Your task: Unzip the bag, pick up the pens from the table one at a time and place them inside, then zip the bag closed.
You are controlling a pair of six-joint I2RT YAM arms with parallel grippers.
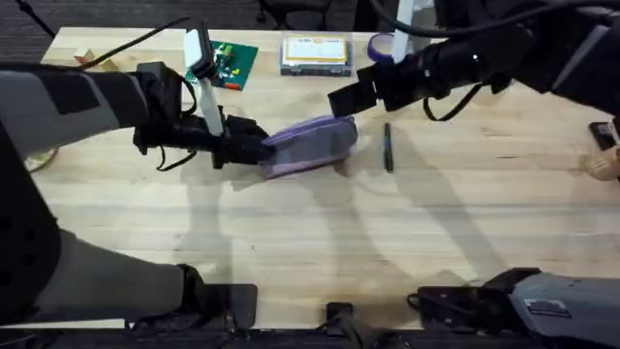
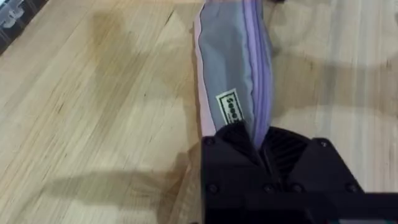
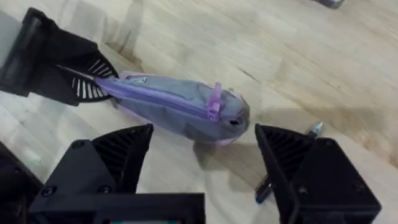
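The lavender bag (image 1: pixel 312 145) lies on the table (image 1: pixel 310 242), with its zipper running along the top. My left gripper (image 1: pixel 250 147) is shut on the bag's left end; in the left wrist view its black fingers (image 2: pixel 261 149) pinch the fabric of the bag (image 2: pixel 230 74). My right gripper (image 1: pixel 343 101) hovers open above the bag's right end. In the right wrist view the bag (image 3: pixel 168 102) and its zipper pull (image 3: pixel 216 102) lie between the spread fingers, apart from them. One black pen (image 1: pixel 387 147) lies just right of the bag, and the pen (image 3: pixel 314 129) is partly hidden by a finger.
At the table's far edge are a green circuit board (image 1: pixel 229 64), a clear box with a yellow label (image 1: pixel 315 53) and a purple tape roll (image 1: pixel 382 45). Small objects sit at the right edge (image 1: pixel 605 145). Bare wood stretches in front of the bag.
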